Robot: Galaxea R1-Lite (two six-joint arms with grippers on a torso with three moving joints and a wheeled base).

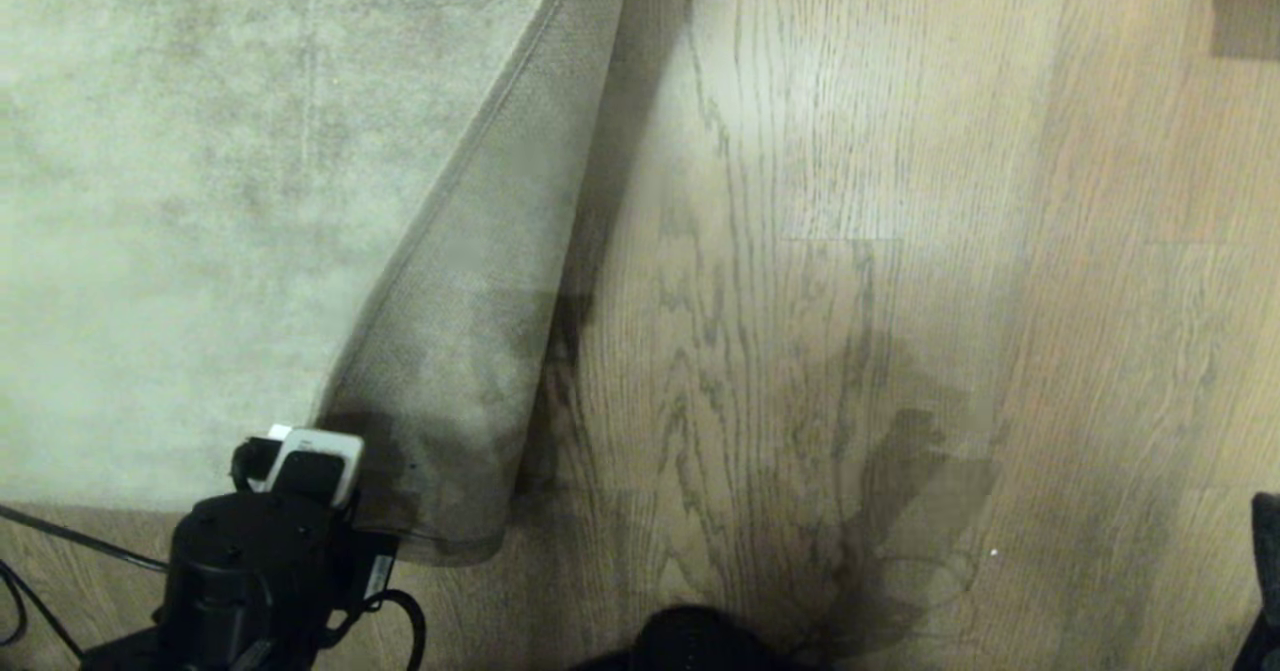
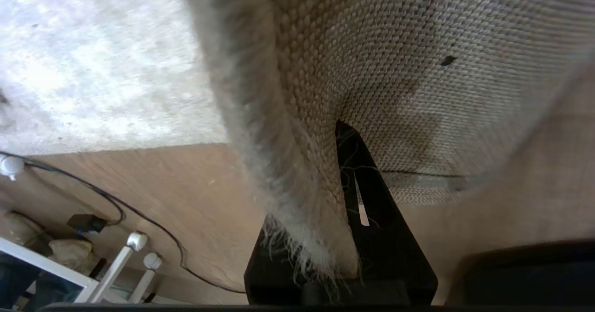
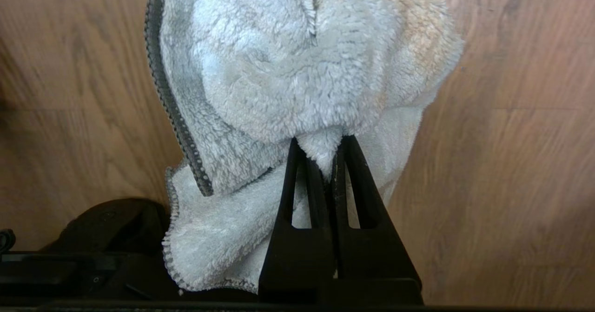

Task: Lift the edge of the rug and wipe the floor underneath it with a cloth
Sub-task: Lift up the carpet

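The rug edge (image 1: pixel 470 281) is lifted and folded back over the grey-beige rug (image 1: pixel 180 201), showing its tan woven backing. My left gripper (image 1: pixel 345 471) sits at the flap's near corner, shut on the rug edge (image 2: pixel 297 116). One black finger (image 2: pixel 372 200) presses the backing, while the other is mostly hidden behind the frayed pile. Bare oak floor (image 1: pixel 850 251) lies to the right of the flap. Out of the head view, my right gripper (image 3: pixel 320 140) is shut on the pale blue-white cloth (image 3: pixel 288 70), which hangs bunched above the floor (image 3: pixel 511 163).
Black cables (image 1: pixel 60 541) run over the floor near my left arm. A white frame with round feet (image 2: pixel 116 265) stands beyond the rug's near border. A dark object (image 1: pixel 1245 1) is at the far right. My dark base (image 1: pixel 690 641) shows at the bottom.
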